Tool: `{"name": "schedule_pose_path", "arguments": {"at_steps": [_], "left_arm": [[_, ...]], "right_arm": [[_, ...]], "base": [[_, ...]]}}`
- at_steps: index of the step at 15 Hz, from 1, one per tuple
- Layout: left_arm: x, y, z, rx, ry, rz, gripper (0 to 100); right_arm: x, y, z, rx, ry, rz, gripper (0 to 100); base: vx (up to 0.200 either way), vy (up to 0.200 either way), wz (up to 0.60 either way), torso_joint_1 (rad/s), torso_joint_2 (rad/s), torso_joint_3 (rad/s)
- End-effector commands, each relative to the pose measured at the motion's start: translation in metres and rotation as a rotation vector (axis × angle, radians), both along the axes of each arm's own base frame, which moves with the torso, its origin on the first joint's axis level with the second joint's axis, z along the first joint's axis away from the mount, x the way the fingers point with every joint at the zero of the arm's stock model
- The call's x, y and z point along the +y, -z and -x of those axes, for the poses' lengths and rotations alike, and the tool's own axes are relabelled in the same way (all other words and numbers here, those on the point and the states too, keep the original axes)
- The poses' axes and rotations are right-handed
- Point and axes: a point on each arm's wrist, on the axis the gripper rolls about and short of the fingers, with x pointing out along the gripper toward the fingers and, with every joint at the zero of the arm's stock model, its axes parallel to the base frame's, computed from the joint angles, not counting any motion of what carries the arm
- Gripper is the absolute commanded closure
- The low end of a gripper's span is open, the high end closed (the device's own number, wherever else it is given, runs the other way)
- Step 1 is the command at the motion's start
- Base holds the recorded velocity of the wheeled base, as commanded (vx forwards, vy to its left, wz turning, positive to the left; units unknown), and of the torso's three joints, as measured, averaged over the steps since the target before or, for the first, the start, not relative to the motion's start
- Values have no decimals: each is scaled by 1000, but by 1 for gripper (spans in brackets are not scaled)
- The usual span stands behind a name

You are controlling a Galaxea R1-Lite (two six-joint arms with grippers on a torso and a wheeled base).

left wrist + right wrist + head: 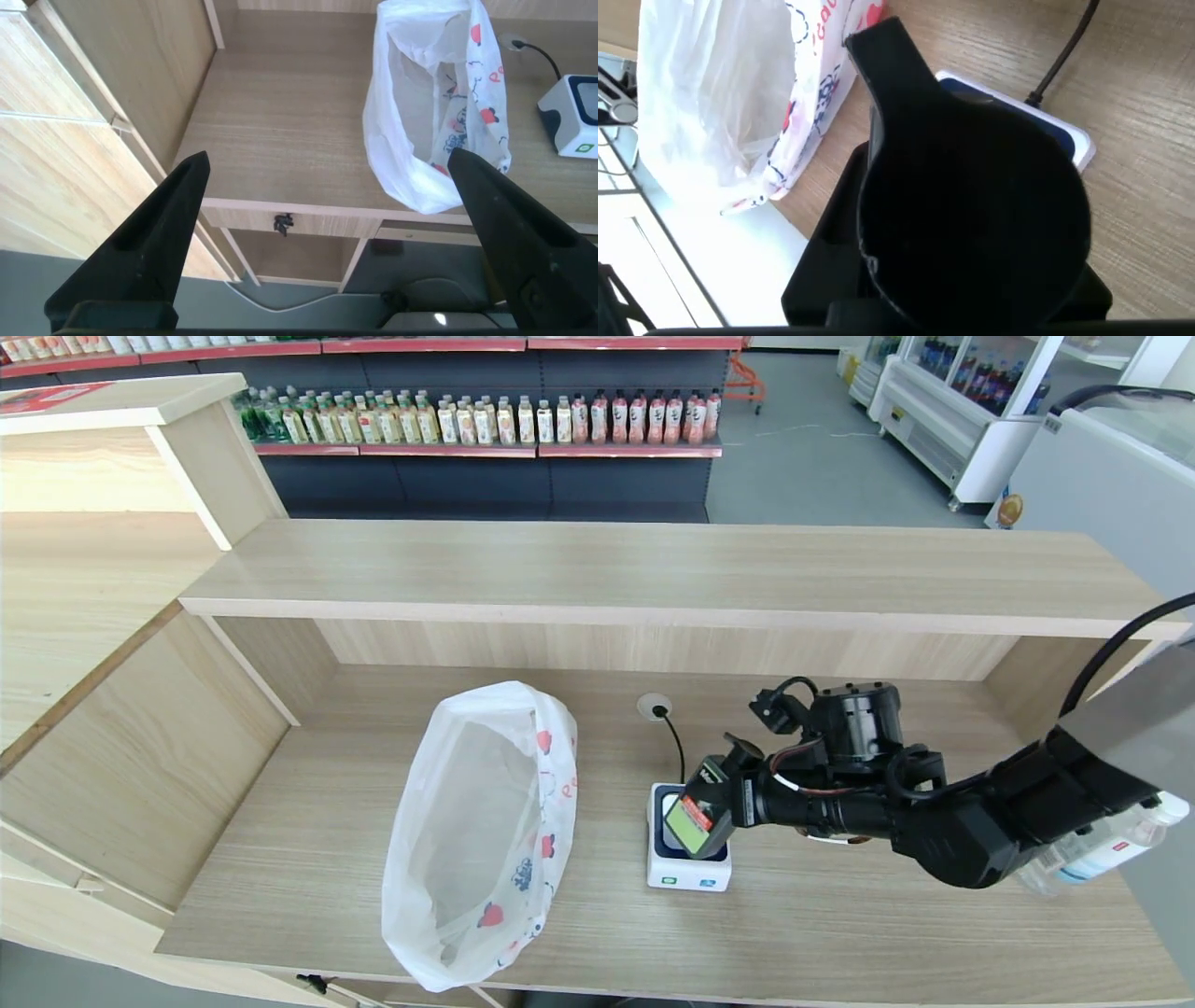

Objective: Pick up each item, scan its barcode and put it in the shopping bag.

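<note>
The right gripper (707,807) held a small item (693,826) with a green-and-red label just above the scanner (689,877), which sat at 3 o'clock from the shopping bag (485,821) on the desk (840,933). Its jaws pinched the item by its edges. The item looked light, rigid and smooth, so probably slippery. A side hold that left the label clear seemed best. The left gripper (327,163) hung near the desk's front edge, jaws spread and empty.
</note>
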Motion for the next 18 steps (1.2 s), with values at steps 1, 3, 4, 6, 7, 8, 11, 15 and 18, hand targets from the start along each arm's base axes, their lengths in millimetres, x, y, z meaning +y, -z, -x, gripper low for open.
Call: {"name": "schedule_pose_path", "arguments": {"at_steps": [1, 3, 4, 6, 7, 8, 11, 15, 18], "left_arm": [[0, 0, 0, 0, 0, 0, 0], [0, 0, 0, 0, 0, 0, 0], [0, 0, 0, 0, 0, 0, 0], [0, 0, 0, 0, 0, 0, 0], [0, 0, 0, 0, 0, 0, 0], [0, 0, 0, 0, 0, 0, 0], [0, 0, 0, 0, 0, 0, 0], [0, 0, 0, 0, 0, 2, 0], [0, 0, 0, 0, 0, 3, 0]], "right_arm": [[12, 9, -15, 0, -11, -6, 100], [20, 12, -22, -10, -19, -8, 100], [21, 14, -24, -11, -7, 0, 100], [25, 19, -25, -11, 15, 18, 100], [26, 20, -24, -8, 13, 20, 100], [26, 20, -24, -7, 15, 21, 100], [22, -3, -21, -49, 22, -12, 100], [-15, -92, 29, -115, 88, -129, 100], [-41, -132, 66, -149, 102, -95, 100]], "base": [[0, 0, 0, 0, 0, 0], [0, 0, 0, 0, 0, 0], [0, 0, 0, 0, 0, 0], [0, 0, 0, 0, 0, 0], [0, 0, 0, 0, 0, 0], [0, 0, 0, 0, 0, 0], [0, 0, 0, 0, 0, 0], [0, 0, 0, 0, 0, 0], [-67, 0, 0, 1, 1, 1]]}}
